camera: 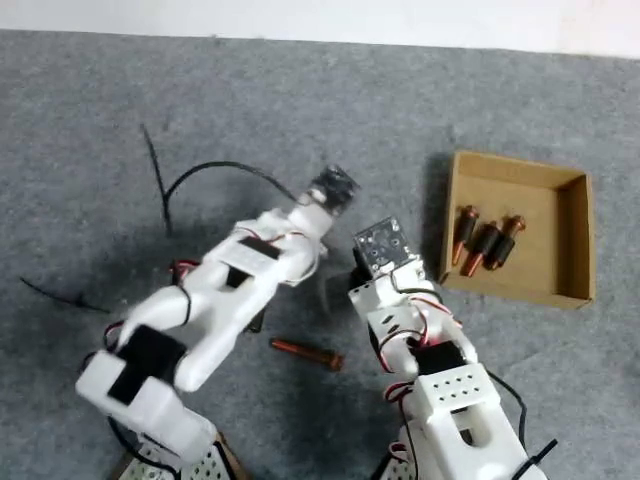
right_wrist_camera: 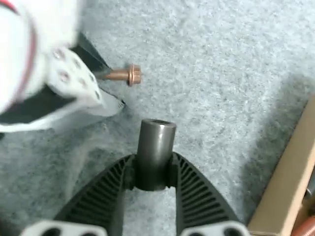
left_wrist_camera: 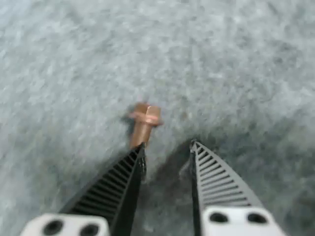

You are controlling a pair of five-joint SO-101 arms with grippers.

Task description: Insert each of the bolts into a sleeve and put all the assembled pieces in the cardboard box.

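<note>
The likeliest slip is at the left tool (left_wrist_camera: 167, 146). The bolt (left_wrist_camera: 144, 123) lies off the tip of one finger (left_wrist_camera: 120, 182), not in the gap between the two. Closing from here would probably catch nothing, or nudge the bolt along the grey tabletop (camera: 300, 90) and farther from the cardboard box (camera: 520, 292).

The mating is a second risk. The sleeve (right_wrist_camera: 155, 147) is gripped low on its body with much of its length standing free, so a bolt arriving off-axis could lever it askew or push it out of the grip. Both arms also work close together beside the box, so a knock between them seems possible.

The left tool is released — its fingers are moderately apart with nothing between them. The bolt's shank runs up to one fingertip, and I cannot tell whether they touch. This tool is farther from the box than the other.

The right tool (right_wrist_camera: 153, 160) is clenched on the dark sleeve, with a finger pressed to each side and the open bore facing the bolt. The box wall is just beside it.

Three assembled pieces (camera: 485, 240) lie inside the box. A second bolt (camera: 305, 352) lies on the tabletop between the arms, well apart from the box.
</note>
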